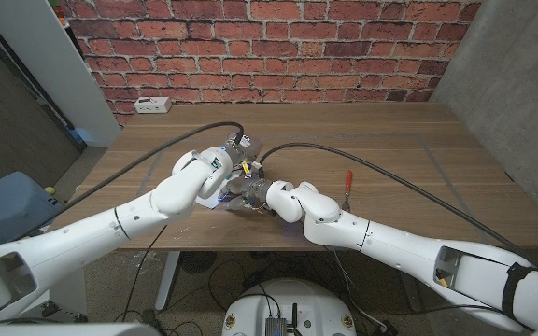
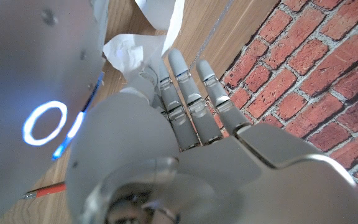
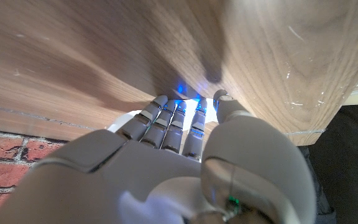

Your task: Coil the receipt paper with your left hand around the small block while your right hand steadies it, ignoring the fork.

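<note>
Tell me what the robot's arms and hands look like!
Both arms are smooth, rounded white shells with thin dark seams at the joints. A black cable loops from each wrist across the table. The left hand and right hand are grey, with jointed, silvery fingers. A blue ring light glows in the left wrist view, and there is a blue glow by the right hand's fingertips.

Even, soft light in the head view; wrist views blur close up, perhaps with blue glare from a ring light.
</note>
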`<state>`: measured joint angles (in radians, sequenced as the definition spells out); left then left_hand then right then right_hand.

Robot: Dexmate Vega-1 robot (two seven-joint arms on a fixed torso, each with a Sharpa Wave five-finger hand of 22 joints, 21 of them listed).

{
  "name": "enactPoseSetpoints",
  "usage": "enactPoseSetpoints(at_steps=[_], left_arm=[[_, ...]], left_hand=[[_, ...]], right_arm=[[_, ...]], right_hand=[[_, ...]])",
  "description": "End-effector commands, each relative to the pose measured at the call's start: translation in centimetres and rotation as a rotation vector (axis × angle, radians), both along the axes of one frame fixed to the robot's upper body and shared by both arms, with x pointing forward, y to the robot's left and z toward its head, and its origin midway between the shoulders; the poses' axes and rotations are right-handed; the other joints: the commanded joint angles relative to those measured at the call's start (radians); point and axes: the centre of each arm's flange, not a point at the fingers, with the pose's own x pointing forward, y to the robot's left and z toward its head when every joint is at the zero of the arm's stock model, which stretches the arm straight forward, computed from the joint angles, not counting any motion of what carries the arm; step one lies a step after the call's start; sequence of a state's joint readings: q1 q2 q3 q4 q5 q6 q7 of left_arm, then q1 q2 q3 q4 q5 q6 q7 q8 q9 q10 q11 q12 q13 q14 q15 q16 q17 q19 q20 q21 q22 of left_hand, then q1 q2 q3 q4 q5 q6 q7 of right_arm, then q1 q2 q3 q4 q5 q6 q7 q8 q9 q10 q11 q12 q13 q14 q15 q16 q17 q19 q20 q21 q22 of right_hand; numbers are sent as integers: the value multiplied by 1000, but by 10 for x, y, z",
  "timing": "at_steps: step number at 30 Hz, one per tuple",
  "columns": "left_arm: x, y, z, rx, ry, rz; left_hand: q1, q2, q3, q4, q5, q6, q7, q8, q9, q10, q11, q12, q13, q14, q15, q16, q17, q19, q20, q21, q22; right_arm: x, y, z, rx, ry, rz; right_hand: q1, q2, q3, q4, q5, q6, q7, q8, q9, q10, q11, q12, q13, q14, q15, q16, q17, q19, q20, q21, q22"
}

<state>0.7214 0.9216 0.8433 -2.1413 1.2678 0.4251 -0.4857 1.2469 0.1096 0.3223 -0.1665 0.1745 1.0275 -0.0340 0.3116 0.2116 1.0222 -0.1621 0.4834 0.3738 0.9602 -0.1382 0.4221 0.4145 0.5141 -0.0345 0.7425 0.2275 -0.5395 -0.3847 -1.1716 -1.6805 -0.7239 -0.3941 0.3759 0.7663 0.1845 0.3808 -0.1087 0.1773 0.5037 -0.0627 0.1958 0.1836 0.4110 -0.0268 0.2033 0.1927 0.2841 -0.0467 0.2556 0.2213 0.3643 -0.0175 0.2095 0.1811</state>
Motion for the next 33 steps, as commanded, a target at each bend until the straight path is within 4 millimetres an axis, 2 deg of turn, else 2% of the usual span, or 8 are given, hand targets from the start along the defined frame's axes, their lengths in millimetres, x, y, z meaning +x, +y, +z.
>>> enactPoseSetpoints(at_steps=[1,10,16,24,28,29,31,33], left_arm=[[-30,28,-38,2,-379,38],[-20,45,-71,-71,-629,145],[-24,62,-86,-154,-667,51],[-26,84,-115,-266,-698,-109],[-23,90,-123,-315,-674,-122],[-22,91,-125,-317,-667,-122],[-20,93,-128,-324,-657,-128],[-18,95,-128,-328,-654,-135]], left_hand=[[7,-6,-5,1,5,54,-31,9,6,47,-32,15,42,17,-104,11,5,4,-8,9,3],[11,-14,-11,0,10,79,-38,14,7,66,-34,32,53,44,-104,14,13,9,-7,27,4],[11,-17,-13,0,13,86,-37,14,7,76,-35,40,60,58,-103,15,16,9,-7,37,4],[10,-17,-13,4,14,67,-51,3,8,58,-36,38,68,47,-103,-2,16,-2,-5,48,5],[9,-12,-12,7,13,55,-55,-3,9,46,-37,36,73,40,-103,-11,16,-13,-4,52,5],[8,-11,-12,8,13,53,-56,-4,9,44,-37,35,73,39,-103,-13,16,-15,-4,53,4],[8,-8,-12,9,12,44,-57,-9,10,38,-37,34,76,35,-103,-18,17,-19,-3,56,4],[8,-7,-12,9,11,39,-60,-12,10,33,-37,33,77,32,-103,-22,16,-20,-3,58,4]], right_arm=[[5,8,9,-66,6,-19],[3,9,11,-90,21,-40],[3,9,16,-117,24,-72],[7,12,25,-170,15,-116],[8,10,34,-175,29,-147],[8,10,37,-181,34,-162],[9,9,42,-177,49,-180],[10,7,46,-166,59,-190]], right_hand=[[10,-5,-2,-2,5,10,-1,0,3,6,0,2,6,4,-53,6,2,18,18,3,0],[12,-13,-6,-6,4,10,-1,-1,3,6,1,1,6,5,-52,6,0,18,20,3,0],[12,-13,-7,-6,5,12,-1,-1,3,8,1,2,6,7,-52,6,0,18,21,3,0],[4,-14,-8,-1,7,18,0,-1,2,12,1,0,5,124,-69,59,12,37,42,10,1],[-136,-146,-105,24,24,-56,-28,-15,4,-93,-14,-24,7,167,-50,75,33,1,130,-2,5],[-181,-186,-139,32,37,-131,-35,-26,6,-145,-17,-27,8,139,-30,63,40,-12,152,-5,6],[-260,-243,-196,51,69,-277,-53,-27,7,-234,13,-24,10,70,8,34,52,-53,197,-11,6],[-286,-259,-216,58,82,-334,-63,-26,7,-257,22,-20,10,25,24,15,54,-72,217,-14,6]])
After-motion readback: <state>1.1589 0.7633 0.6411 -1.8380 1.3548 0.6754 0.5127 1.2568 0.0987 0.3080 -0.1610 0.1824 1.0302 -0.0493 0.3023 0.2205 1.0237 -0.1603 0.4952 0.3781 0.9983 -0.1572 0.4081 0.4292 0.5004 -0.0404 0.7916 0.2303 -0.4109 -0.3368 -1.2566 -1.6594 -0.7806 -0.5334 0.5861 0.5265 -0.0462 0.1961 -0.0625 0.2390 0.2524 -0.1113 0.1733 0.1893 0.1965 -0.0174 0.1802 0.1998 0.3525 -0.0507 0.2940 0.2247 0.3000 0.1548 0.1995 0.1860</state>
